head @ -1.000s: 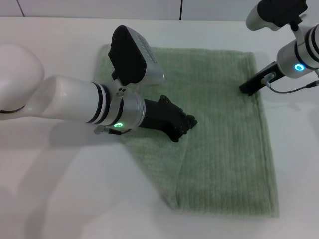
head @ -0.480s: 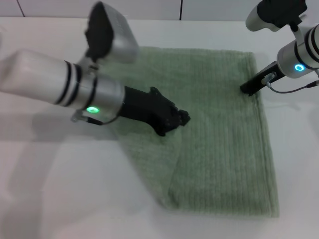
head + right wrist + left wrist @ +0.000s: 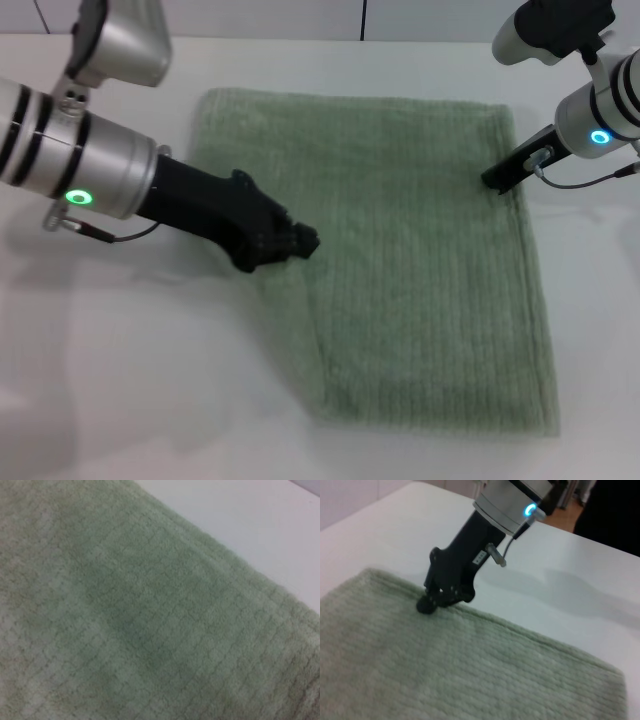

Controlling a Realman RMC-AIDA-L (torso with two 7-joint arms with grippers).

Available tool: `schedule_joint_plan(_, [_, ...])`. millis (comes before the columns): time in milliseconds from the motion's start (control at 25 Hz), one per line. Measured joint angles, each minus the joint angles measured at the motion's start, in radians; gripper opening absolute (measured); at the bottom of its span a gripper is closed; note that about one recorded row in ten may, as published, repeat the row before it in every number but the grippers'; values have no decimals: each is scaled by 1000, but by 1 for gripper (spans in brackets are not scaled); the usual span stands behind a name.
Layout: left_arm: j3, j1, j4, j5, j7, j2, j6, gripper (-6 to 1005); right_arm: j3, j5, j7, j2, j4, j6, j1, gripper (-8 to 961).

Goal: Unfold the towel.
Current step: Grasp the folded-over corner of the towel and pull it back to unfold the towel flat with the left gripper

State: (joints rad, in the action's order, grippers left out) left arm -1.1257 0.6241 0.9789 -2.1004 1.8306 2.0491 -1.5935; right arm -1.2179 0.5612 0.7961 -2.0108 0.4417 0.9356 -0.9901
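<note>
The towel [image 3: 420,260] lies mid-frame on the table [image 3: 150,400], its left flap pinched shut in the left gripper [image 3: 295,243], fold crease running toward the frame's bottom, while the right gripper [image 3: 497,178] presses the upper-right edge, opening indiscernible.

The towel [image 3: 420,270] covers the table's [image 3: 150,400] middle. The left gripper [image 3: 285,242] blocks its left edge, the right gripper [image 3: 497,178] part of its right edge; the table's near-left corner lies bare.
</note>
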Motion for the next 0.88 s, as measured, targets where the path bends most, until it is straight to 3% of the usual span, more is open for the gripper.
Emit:
schedule_joint_plan(360, [44, 0, 12, -45, 35, -27, -103, 62, 0, 0, 0, 0, -2, 2, -1, 0])
schedule_joint_plan(880, [49, -4, 73, -130, 114, -28, -167, 71, -3, -1, 0, -2, -2, 5, -6, 0])
